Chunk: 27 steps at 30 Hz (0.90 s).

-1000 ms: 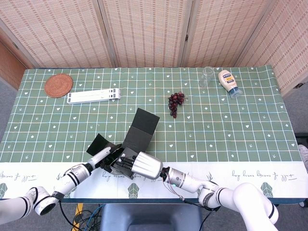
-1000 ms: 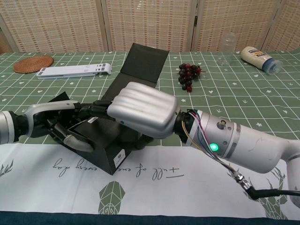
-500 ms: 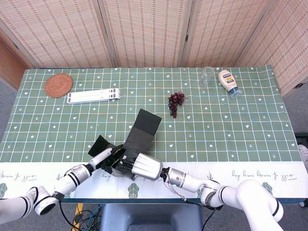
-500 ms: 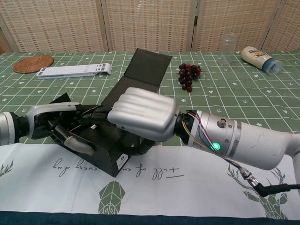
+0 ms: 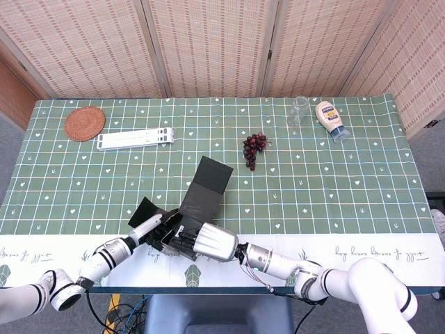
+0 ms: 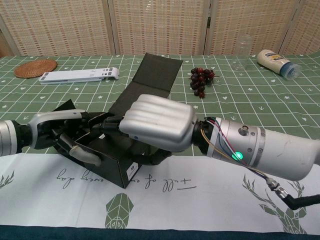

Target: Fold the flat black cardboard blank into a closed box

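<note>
The black cardboard box (image 5: 174, 239) (image 6: 112, 162) stands half-formed near the table's front edge. Its long lid flap (image 5: 206, 186) (image 6: 151, 77) is open and slopes up toward the back. My left hand (image 5: 150, 225) (image 6: 59, 132) grips the box's left wall, with a side flap (image 5: 143, 208) sticking out behind it. My right hand (image 5: 211, 242) (image 6: 159, 123) comes from the right. Its fingers curl over the box's right wall and into the opening, so it holds that side. The hands hide most of the box's inside.
A bunch of dark grapes (image 5: 253, 148) (image 6: 201, 79) lies behind the box to the right. A clear glass (image 5: 299, 110) and a lying mayonnaise bottle (image 5: 331, 120) are at the back right. A white folding stand (image 5: 135, 138) and a woven coaster (image 5: 85, 123) are at the back left.
My right hand has shifted slightly right and toward the front edge, still on the box. The box has turned a little with it. The left hand keeps its grip.
</note>
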Motion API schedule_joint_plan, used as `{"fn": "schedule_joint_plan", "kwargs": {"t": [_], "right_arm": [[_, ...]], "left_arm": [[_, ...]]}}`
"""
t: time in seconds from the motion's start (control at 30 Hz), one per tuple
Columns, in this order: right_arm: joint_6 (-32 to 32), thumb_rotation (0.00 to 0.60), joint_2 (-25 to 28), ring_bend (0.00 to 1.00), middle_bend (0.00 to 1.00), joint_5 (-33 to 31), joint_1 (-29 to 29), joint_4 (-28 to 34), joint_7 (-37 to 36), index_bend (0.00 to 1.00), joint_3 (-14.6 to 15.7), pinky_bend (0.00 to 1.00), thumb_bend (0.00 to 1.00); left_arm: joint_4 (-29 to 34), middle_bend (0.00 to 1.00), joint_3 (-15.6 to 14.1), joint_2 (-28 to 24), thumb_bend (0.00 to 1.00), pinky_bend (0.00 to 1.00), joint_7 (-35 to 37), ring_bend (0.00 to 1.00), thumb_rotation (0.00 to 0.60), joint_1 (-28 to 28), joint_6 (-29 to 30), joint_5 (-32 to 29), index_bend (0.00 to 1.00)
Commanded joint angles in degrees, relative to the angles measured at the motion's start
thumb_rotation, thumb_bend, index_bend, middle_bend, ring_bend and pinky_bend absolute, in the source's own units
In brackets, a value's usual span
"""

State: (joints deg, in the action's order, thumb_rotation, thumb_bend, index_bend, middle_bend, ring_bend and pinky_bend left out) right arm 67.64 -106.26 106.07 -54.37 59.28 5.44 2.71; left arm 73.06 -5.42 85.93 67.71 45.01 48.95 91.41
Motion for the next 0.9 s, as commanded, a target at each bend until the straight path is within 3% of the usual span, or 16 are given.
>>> {"fn": "schedule_joint_plan", "kwargs": {"t": [0.03,0.6,0.9], "right_arm": [[0.4,0.6,0.2,0.77,0.3,0.0,0.3,0.3,0.0,0.17,0.0,1.0,0.45],[-2.8,0.6,2.1,0.79,0.38,-0.5,0.4,3.5,0.7,0.31,0.7,1.0,0.47],[-6.4,0.6,4.6,0.81,0.45,-1.3,-1.0,7.0,0.8,0.4,0.2,1.0,0.57]], "left_arm": [[0.0,0.15,0.0,0.0,0.14,0.9,0.2,0.74,0.6,0.0,0.0,-0.1,0.09],[0.2,0.15,-0.2,0.1,0.14,0.9,0.4,0.74,0.6,0.0,0.1,0.0,0.09],[0.6,0.15,-0.3,0.1,0.14,0.9,0.8,0.74,0.6,0.2,0.3,0.4,0.09]]}}
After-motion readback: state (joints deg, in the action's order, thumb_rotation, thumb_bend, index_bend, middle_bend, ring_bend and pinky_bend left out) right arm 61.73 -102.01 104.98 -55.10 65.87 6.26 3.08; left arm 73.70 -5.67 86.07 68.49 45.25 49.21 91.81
